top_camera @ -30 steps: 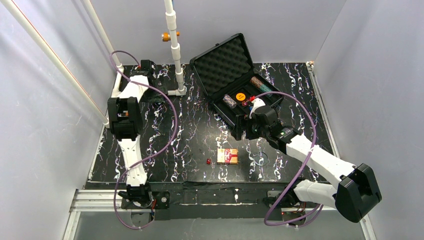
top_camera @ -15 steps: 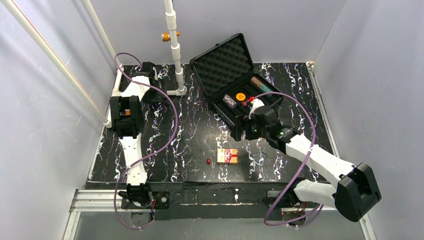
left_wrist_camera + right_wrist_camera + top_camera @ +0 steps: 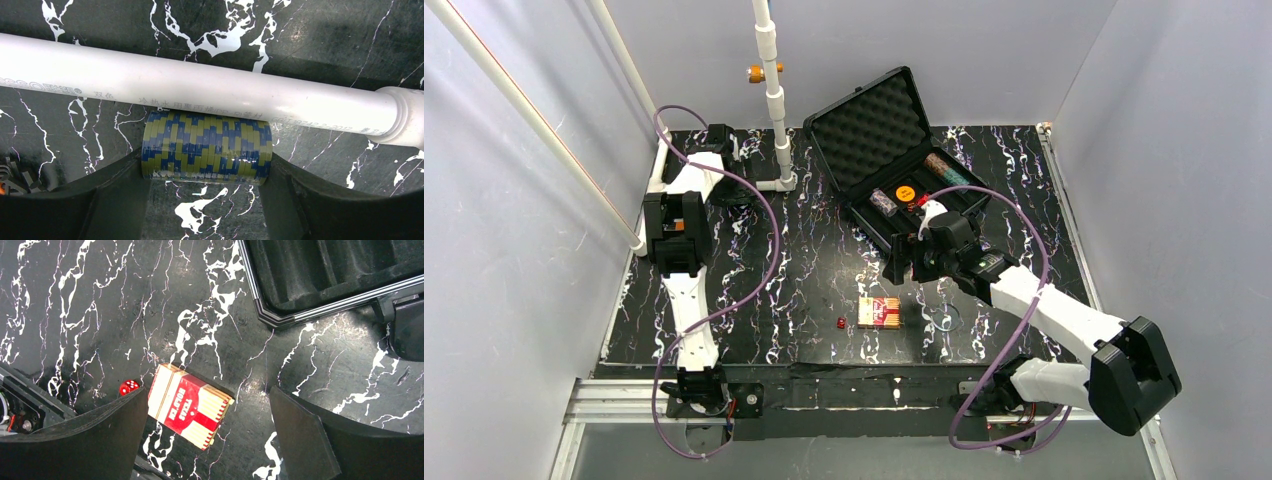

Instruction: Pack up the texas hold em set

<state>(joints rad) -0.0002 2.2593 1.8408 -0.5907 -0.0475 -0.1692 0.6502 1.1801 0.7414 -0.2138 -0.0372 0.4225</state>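
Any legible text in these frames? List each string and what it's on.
"TEXAS HOLD'EM": card box, seen sideways.
"双色": white pipe, faint print.
"18742.2-2017": same pipe, near its right end; the rest of that line is too faint to read.
Orange disc: dark mark, too small to read.

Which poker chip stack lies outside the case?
The blue-and-yellow chip stack lying against the white plastic pipe; the others sit inside the black foam-lined case.

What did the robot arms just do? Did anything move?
The left end effector narrowed around the blue-and-yellow chip stack beside the white pipe; a firm grip isn't certain yet. The right end effector, open, drew back slightly from the case toward the card box. Card box, red die and case stayed put.
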